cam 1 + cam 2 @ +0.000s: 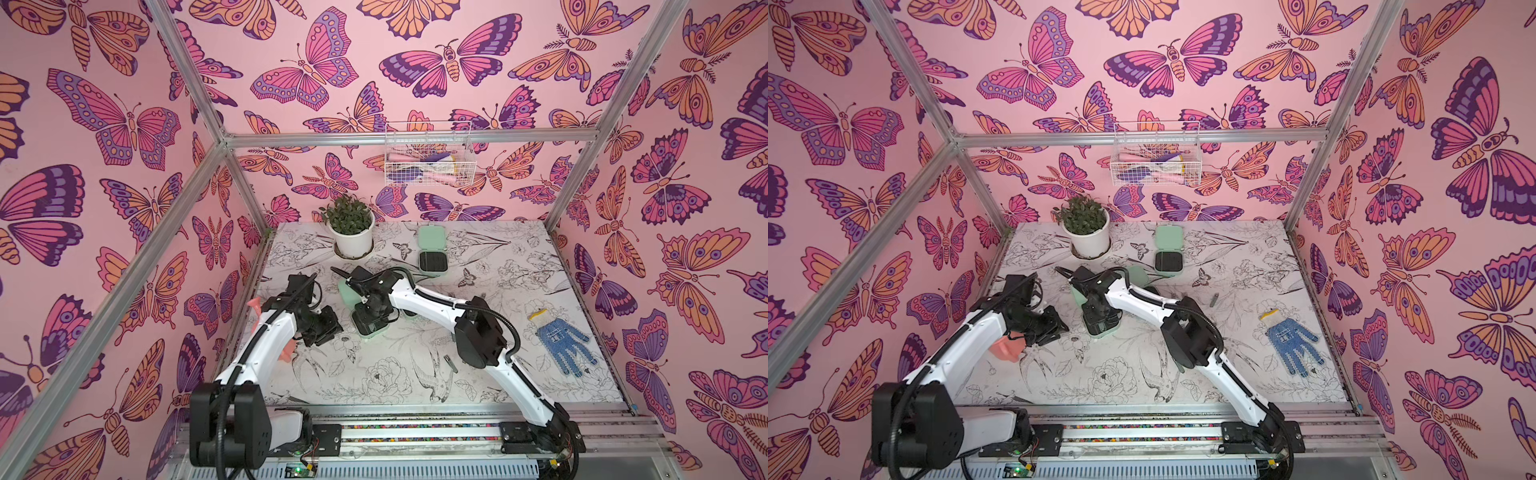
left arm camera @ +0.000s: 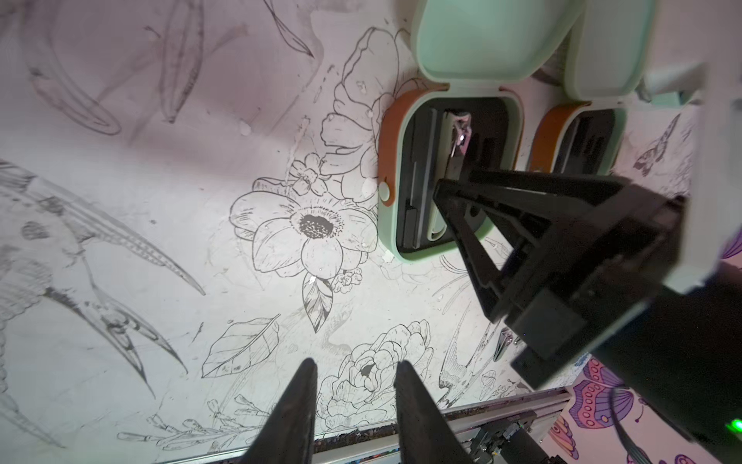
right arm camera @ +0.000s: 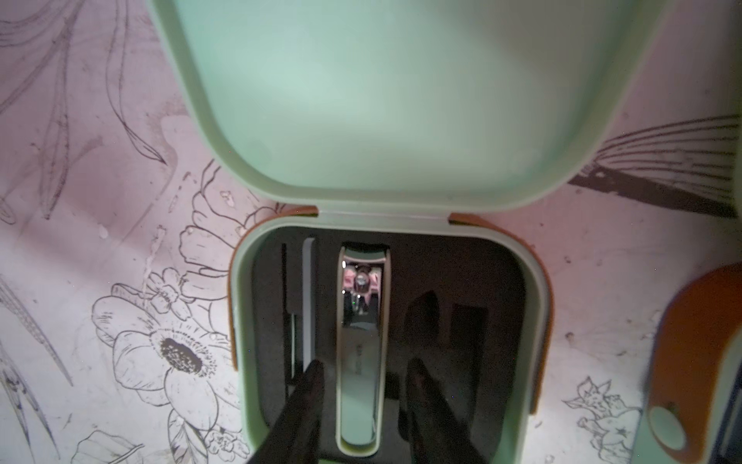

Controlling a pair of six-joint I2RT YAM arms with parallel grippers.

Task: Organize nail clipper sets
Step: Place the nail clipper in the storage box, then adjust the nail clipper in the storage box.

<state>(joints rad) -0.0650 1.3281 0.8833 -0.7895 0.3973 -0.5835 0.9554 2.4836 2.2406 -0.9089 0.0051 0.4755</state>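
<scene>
Up close at the right wrist, the right pincer (image 3: 363,365) hung with its two dark fingers (image 3: 309,393) narrowly apart, straddling a slim clipper (image 3: 361,313) and touching it on neither side, so it held nothing! That clipper lay lengthwise in the middle slot of an open mint case (image 3: 241,321), its lid (image 3: 401,100) swung back over the bench (image 3: 100,120). My read: this was the seating step, with the clipper down in its bed. The next move called for a straight lift clear of rim and lid, then a swing out for the loose clipper (image 1: 451,362) that lay on the bench near the right arm's elbow. Across the way the left pincer (image 2: 355,369) hovered above bare bench, its fingers a small way apart and empty, near the mint case but off it. The second case (image 2: 602,48) sat open just beside the first, and the third case (image 1: 432,237) sat well apart at the back, near the potted plant (image 1: 353,243). Now the murky part: the other slots were black on black, so what filled them I could not tell, nor whether the clipper sat fully home. In both top views the right arm covered most of the two near cases, and the left arm hid most of a pink watering can (image 1: 1007,347).
</scene>
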